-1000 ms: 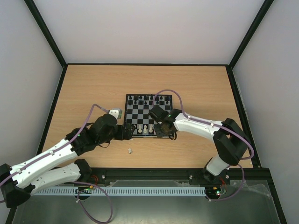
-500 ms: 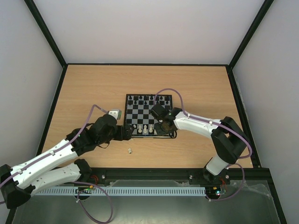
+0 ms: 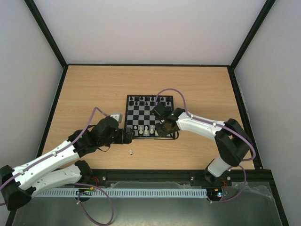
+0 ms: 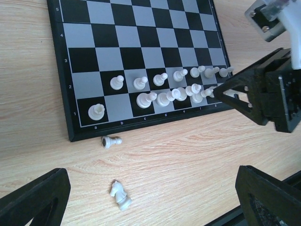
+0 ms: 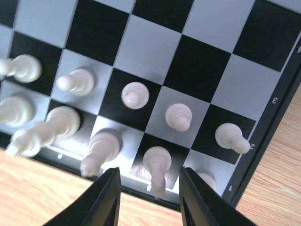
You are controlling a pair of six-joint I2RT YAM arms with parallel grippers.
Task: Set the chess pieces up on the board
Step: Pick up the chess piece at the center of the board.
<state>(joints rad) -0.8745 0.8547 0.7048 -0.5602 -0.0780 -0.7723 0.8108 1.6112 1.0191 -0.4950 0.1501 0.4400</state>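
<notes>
Jaws of the right gripper [image 5: 149,181] stand slightly parted on either side of an upright white piece [image 5: 157,172] in the board's [image 4: 141,28] nearest row, one square in from its near right corner, with a gap on each side. Jaws of the left gripper [image 4: 151,181] gape wide and hold nothing, above the table [image 4: 188,146] off the board's near left corner. Most white chess pieces [image 4: 162,79] stand in two rows along the board's near edge, while a pawn [image 4: 112,141] lies toppled on the table just beside that edge and a knight [image 4: 120,195] lies farther out.
</notes>
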